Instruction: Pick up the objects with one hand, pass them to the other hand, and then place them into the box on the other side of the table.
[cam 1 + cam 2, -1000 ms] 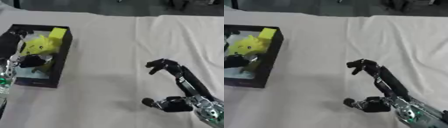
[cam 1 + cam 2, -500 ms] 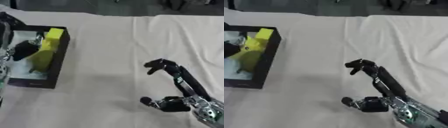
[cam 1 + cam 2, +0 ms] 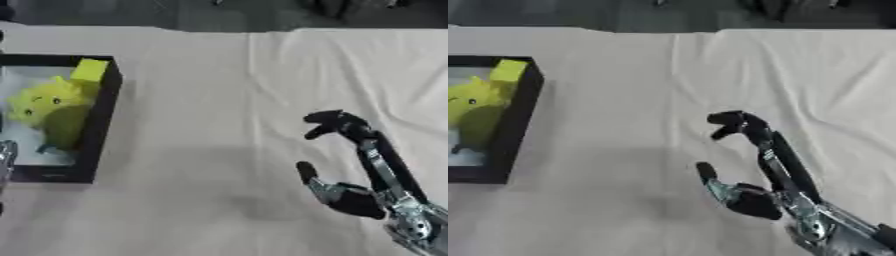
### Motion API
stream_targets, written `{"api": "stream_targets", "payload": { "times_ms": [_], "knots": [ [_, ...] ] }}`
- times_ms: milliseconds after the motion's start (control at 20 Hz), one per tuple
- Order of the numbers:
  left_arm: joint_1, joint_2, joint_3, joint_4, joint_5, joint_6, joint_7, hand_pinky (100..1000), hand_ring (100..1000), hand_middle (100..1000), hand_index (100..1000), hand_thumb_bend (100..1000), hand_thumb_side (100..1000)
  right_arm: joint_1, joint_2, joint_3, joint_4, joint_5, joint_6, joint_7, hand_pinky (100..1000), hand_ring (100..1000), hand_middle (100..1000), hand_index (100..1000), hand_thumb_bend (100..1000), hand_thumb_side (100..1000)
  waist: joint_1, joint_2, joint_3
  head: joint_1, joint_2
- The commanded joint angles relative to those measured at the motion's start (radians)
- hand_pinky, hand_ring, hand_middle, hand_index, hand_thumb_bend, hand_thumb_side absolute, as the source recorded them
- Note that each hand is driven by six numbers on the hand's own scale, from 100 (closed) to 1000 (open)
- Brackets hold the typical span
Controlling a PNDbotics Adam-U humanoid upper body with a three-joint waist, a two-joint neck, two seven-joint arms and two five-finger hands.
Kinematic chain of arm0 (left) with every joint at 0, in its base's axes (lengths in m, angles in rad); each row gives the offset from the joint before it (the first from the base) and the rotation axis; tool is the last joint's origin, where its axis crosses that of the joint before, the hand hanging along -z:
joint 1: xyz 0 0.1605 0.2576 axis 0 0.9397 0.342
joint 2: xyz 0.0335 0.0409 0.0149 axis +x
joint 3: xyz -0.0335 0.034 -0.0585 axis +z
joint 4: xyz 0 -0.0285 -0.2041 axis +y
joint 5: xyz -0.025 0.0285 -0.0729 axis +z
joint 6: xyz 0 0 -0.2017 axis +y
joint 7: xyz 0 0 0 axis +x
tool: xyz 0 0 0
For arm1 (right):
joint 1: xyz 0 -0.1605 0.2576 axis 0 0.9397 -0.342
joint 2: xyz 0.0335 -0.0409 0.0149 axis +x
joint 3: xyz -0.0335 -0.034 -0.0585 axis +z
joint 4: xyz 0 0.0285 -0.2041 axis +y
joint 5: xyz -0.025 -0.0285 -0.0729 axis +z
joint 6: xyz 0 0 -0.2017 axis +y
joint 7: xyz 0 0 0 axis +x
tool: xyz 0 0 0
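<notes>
One black box (image 3: pixel 103 131) at the left edge of the table (image 3: pixel 210 90), its floor pale. Inside it, one yellow-green soft toy (image 3: pixel 48 107) with dark eye spots, and one yellow block (image 3: pixel 90 70) leaning at the box's far right corner. One small dark shape under the toy, kind not determinable. One cream cloth over the table, creased toward the right edge. Two robot hands in view: one right hand (image 3: pixel 745 192) near the lower right corner, fingers curved and holding nothing; one left hand (image 3: pixel 5 160) showing only as a silver sliver at the left edge.
</notes>
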Motion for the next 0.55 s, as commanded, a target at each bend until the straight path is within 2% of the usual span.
{"api": "stream_targets", "payload": {
  "times_ms": [50,100,150,200,250,450,500,550],
  "knots": [
    [-0.013,0.007,-0.011,-0.040,0.149,-0.021,-0.069,974,1000,895,787,218,884,-0.007,-0.025,-0.094,-0.016,-0.102,-0.019,-0.001,682,685,839,835,401,183,0.010,-0.037,-0.005,-0.011,-0.007],
    [-0.014,0.005,-0.014,-0.049,0.173,-0.024,-0.090,978,1000,904,804,218,880,-0.005,-0.026,-0.123,-0.016,-0.141,-0.027,0.001,682,705,867,844,388,182,0.010,-0.038,-0.009,-0.018,-0.007],
    [-0.014,0.004,-0.017,-0.058,0.191,-0.027,-0.108,978,1000,905,815,282,804,-0.002,-0.029,-0.151,-0.016,-0.178,-0.035,0.005,681,719,894,861,265,220,0.011,-0.038,-0.011,-0.023,-0.007],
    [-0.013,0.003,-0.018,-0.066,0.205,-0.027,-0.124,977,1000,906,818,214,876,0.003,-0.032,-0.178,-0.016,-0.213,-0.043,0.010,680,725,896,867,363,176,0.011,-0.038,-0.015,-0.026,-0.009],
    [-0.012,0.001,-0.020,-0.074,0.214,-0.026,-0.136,974,1000,904,817,211,872,0.010,-0.034,-0.204,-0.016,-0.247,-0.051,0.016,678,732,901,874,357,169,0.012,-0.038,-0.018,-0.025,-0.012],
    [-0.010,-0.007,-0.025,-0.090,0.230,-0.018,-0.164,969,1000,897,806,202,866,0.058,-0.035,-0.290,-0.016,-0.365,-0.089,0.026,673,735,907,883,281,188,0.015,-0.038,-0.031,-0.026,-0.024],
    [-0.010,-0.010,-0.027,-0.091,0.230,-0.016,-0.168,968,1000,893,801,202,825,0.072,-0.032,-0.305,-0.016,-0.389,-0.096,0.028,668,729,901,881,187,217,0.016,-0.037,-0.035,-0.025,-0.025],
    [-0.009,-0.012,-0.028,-0.091,0.229,-0.015,-0.173,968,1000,893,800,202,865,0.087,-0.029,-0.320,-0.016,-0.411,-0.103,0.029,663,723,892,877,193,216,0.016,-0.037,-0.038,-0.025,-0.026]
  ]
}}
